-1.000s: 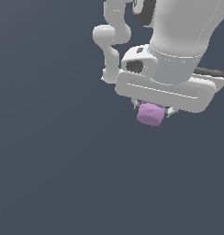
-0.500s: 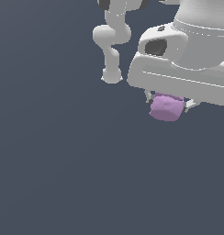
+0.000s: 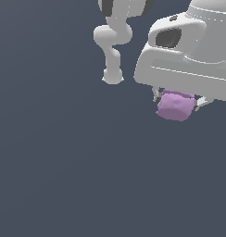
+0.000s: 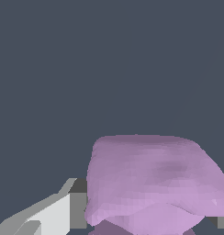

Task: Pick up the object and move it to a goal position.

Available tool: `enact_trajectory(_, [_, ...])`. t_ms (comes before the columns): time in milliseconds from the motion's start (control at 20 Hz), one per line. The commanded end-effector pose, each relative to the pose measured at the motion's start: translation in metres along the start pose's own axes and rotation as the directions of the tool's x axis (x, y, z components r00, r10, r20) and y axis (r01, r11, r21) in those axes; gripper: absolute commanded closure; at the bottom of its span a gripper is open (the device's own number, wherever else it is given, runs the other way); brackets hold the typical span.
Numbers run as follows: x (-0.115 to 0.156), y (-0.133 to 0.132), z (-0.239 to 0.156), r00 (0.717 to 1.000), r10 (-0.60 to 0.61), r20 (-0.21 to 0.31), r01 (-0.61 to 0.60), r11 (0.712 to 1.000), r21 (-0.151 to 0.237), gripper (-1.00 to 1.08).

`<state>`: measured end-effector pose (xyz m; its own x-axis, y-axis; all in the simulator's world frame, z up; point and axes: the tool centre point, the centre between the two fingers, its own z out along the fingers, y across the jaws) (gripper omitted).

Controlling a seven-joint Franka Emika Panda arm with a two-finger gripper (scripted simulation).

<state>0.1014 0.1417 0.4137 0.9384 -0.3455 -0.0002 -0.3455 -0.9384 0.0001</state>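
The object is a lumpy lilac-purple block hanging under the white hand at the exterior view's upper right. My gripper is shut on the object, one fingertip showing on each side of it. The hand's wide white body covers the object's top. In the wrist view the object fills much of the picture, with one grey-padded finger pressed against its side. The other finger is mostly hidden behind the lump. No goal marker shows in either view.
The arm's white links rise behind the hand in the exterior view, at the upper middle. A plain dark grey-blue surface lies all around.
The hand has moved with the object toward the exterior view's right and closer to the camera, so both look larger. The grip on the object is unchanged.
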Motion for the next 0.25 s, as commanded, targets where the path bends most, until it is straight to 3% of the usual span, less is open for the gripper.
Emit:
enact_trajectory(0, [0.0004,-0.0011,-0.0017,1.000,0.000,0.000,0.000,1.000,0.000,1.08])
enact_trajectory(200, [0.0004,-0.0019,-0.0025,1.000,0.000,0.000,0.000,1.000,0.000,1.08])
